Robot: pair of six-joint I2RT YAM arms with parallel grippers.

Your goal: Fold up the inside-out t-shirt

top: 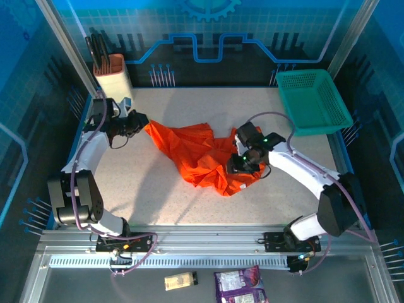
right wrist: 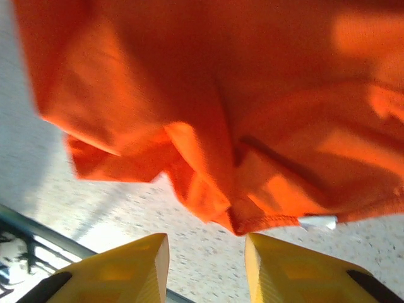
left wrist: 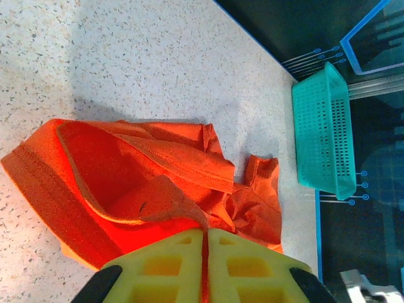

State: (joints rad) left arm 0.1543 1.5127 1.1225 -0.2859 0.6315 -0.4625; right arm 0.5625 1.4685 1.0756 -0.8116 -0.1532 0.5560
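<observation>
Jaws on left gripper [left wrist: 205, 232]: pressed almost together, with a thin strip of orange fabric pinched in the slit. They have the inside-out t-shirt [left wrist: 126, 183] by an edge. Directly past the tips the shirt lies bunched on the table [left wrist: 126, 57]. A hemmed opening gapes ahead-left of the jaws, stitched band showing. A smaller crumpled lobe sits ahead-right. Beyond the fabric is bare speckled table. Teal mesh basket [left wrist: 322, 126] is far ahead-right, well apart from the shirt.

Right gripper [right wrist: 207, 237]: jaws clearly apart, nothing held. Only table [right wrist: 126, 214] shows in the gap. The t-shirt [right wrist: 221, 95] starts just past the tips as folded layers, partly blurred. A small white tag [right wrist: 317, 221] sits on the hem just ahead of the right-hand finger.

Top view: the left gripper [top: 140, 124] has the shirt's left end. The t-shirt [top: 202, 154] runs from those jaws as a crumpled band across the table [top: 145, 189] to the right gripper [top: 240, 163], which sits at the shirt's right-hand lump. A beige holder [top: 113, 74] with dark handles stands behind the left gripper at the far corner. The basket [top: 315, 129] is beyond the right gripper, at the far right edge, clear of the fabric.
</observation>
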